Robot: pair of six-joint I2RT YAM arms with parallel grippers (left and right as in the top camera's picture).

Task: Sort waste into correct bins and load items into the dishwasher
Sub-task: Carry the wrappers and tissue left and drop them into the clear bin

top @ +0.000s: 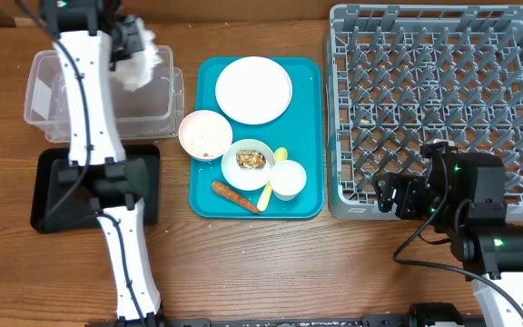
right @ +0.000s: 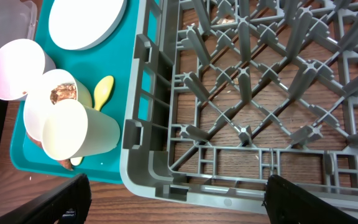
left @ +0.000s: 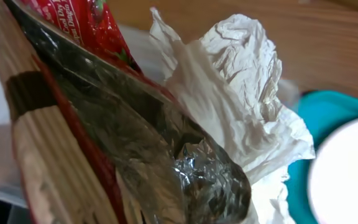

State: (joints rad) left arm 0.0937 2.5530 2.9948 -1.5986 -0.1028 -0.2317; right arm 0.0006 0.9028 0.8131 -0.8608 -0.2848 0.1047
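Note:
My left gripper (top: pixel 127 41) is shut on the crumpled white napkin (top: pixel 139 65) and the red-and-silver wrapper (left: pixel 166 143), holding them above the clear tub (top: pixel 53 113). The napkin (left: pixel 241 106) and wrapper fill much of the left wrist view. The black tray (top: pixel 48 195) lies in front of the tub. On the teal tray (top: pixel 311 136) are the white plate (top: pixel 253 89), a bowl with small specks (top: pixel 205 133), a bowl with brown scrap (top: pixel 248 163), the cup (top: pixel 288 179), the yellow spoon (top: pixel 273 177) and the carrot (top: pixel 234 194). My right gripper (top: pixel 389 195) is open and empty at the grey rack's front left corner (right: pixel 160 168).
The grey dish rack (top: pixel 439 100) holds nothing and fills the right side of the table. In the right wrist view the cup (right: pixel 76 130), spoon (right: pixel 102 92) and plate (right: pixel 86 22) lie just left of the rack wall. Bare wood runs along the table's front.

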